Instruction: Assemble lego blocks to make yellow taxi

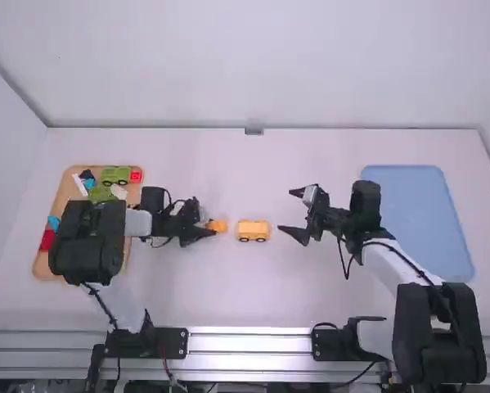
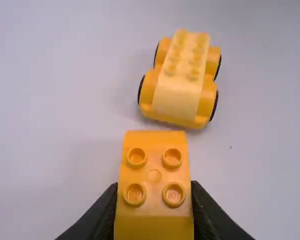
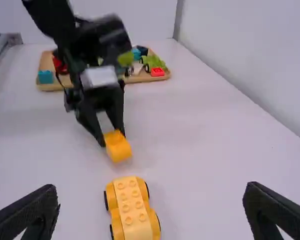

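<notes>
Orange block (image 2: 154,176) lengthwise toward yellow chassis (image 2: 182,75)

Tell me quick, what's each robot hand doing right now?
Left gripper: closed on the orange-yellow four-stud block.
Right gripper: open, holding nothing.

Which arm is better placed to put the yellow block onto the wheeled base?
Left, I'd say: the left gripper holds the yellow block near the wheeled base. The right gripper, jaws open and empty, is on the base's other side, perhaps useful for steadying.
</notes>
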Controlling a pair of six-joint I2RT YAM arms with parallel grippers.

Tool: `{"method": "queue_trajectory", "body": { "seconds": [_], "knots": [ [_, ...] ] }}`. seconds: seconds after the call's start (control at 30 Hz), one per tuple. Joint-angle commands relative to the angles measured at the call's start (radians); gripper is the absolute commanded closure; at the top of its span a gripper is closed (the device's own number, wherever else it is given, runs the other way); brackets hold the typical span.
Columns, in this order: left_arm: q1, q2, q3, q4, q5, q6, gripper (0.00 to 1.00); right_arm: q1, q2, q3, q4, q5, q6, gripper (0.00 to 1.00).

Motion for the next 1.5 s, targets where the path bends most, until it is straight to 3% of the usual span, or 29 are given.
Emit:
{"method": "queue_trajectory", "body": {
  "seconds": [0.0, 0.2, 0.33, 0.43, 0.7, 1.17, 1.33, 1.47],
  "knots": [
    [-0.026, -0.091, 0.015, -0.054, 0.038, 0.042, 0.77, 0.036, 0.013, -0.042, -0.023, 0.099, -0.099, 0.02],
    [-0.051, -0.200, 0.018, -0.115, 0.039, 0.051, 0.78, 0.130, 0.154, -0.100, 0.138, 0.174, -0.101, 0.02],
    [-0.063, -0.218, 0.018, -0.117, 0.082, 0.044, 0.79, 0.136, 0.305, -0.096, 0.309, 0.127, -0.100, 0.02],
    [-0.079, -0.218, 0.018, -0.123, 0.114, 0.043, 0.80, 0.132, 0.451, -0.043, 0.394, 0.069, -0.101, 0.02],
    [-0.157, -0.218, 0.018, -0.082, 0.056, -0.006, 0.84, 0.166, 0.705, 0.138, 0.398, 0.003, -0.154, 0.02],
    [-0.193, -0.206, 0.016, -0.022, 0.010, -0.087, 0.87, 0.223, 0.835, 0.219, 0.382, 0.008, -0.180, 0.00],
    [-0.196, -0.169, 0.016, 0.003, 0.011, -0.089, 0.89, 0.211, 0.840, 0.219, 0.375, 0.001, -0.216, 0.14],
    [-0.195, -0.127, 0.016, 0.064, 0.011, -0.153, 0.89, 0.212, 0.840, 0.218, 0.373, 0.000, -0.220, 0.19]
  ]
}}
